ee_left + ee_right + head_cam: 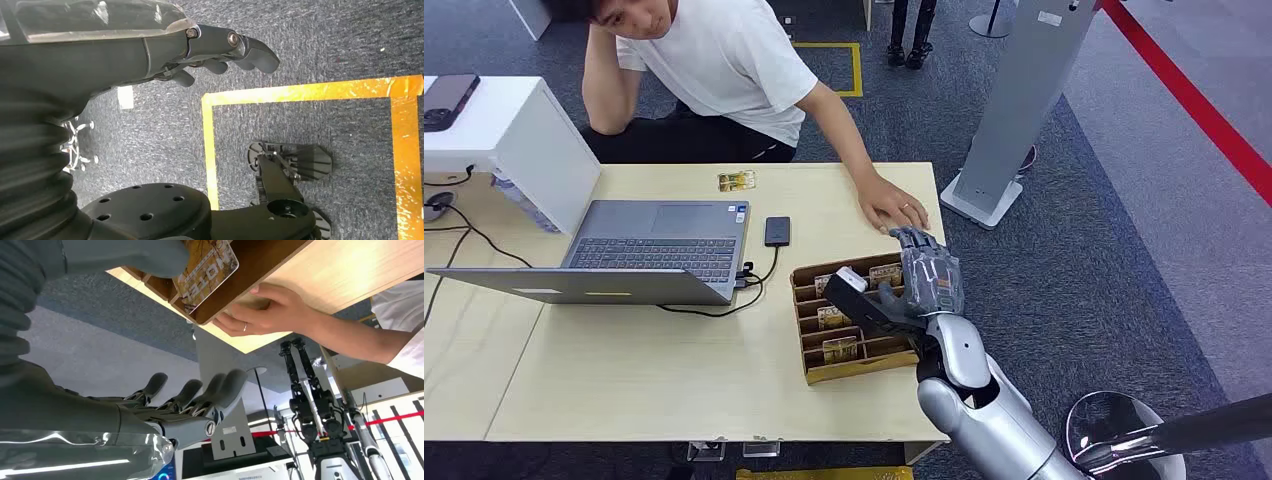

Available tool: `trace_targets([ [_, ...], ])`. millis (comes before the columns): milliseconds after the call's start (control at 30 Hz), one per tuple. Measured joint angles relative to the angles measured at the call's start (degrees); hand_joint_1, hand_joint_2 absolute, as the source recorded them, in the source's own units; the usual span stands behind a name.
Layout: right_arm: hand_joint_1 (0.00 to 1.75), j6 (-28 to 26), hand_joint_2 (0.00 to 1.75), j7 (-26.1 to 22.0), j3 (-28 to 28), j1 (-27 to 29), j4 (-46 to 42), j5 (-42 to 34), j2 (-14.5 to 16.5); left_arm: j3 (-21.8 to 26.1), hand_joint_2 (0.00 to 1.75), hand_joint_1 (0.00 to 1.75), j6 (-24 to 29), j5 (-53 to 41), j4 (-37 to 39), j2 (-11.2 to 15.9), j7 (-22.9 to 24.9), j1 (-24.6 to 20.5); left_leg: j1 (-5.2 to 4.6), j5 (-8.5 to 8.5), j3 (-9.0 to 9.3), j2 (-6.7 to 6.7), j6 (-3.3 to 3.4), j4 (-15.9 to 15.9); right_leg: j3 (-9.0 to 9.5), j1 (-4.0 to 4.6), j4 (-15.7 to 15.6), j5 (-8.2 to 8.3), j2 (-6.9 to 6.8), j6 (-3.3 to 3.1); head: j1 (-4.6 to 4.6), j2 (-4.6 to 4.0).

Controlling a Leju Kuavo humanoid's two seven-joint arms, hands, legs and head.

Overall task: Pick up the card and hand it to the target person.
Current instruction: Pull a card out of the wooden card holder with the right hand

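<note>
Reaching over the card box [849, 320], your right hand [919, 280] has fingers spread, thumb pressing a card [205, 270]; rush, and it may slip before the person's hand [894, 208].

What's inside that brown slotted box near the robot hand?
The box holds several yellowish patterned cards standing in its slots. The right robot hand hangs over the box's far right corner, its thumb against one card, covering whatever sits in the slots beneath it.
</note>
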Motion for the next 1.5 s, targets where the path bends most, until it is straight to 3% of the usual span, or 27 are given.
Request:
trace_targets([
  [233, 0.8, 0.3, 1.75, -0.1, 0.1, -0.5, 1.3, -0.9, 0.4, 0.0, 1.75, 0.0, 0.1, 0.0, 0.0, 0.0, 0.0, 0.0, 0.0, 0.0, 0.0, 0.0, 0.0, 0.0, 0.0, 0.0, 0.0, 0.0, 0.0, 0.0, 0.01, 0.0],
  [1500, 0.79, 0.0, 1.75, 0.2, 0.9, -0.8, 6.8, -1.7, 1.9, -0.1, 1.75, 0.0, 0.1, 0.0, 0.0, -0.1, -0.1, 0.0, 0.0, 0.0, 0.01, 0.0, 0.0, 0.0, 0.0, 0.0, 0.0, 0.0, 0.0, 0.0, -0.01, 0.0],
])
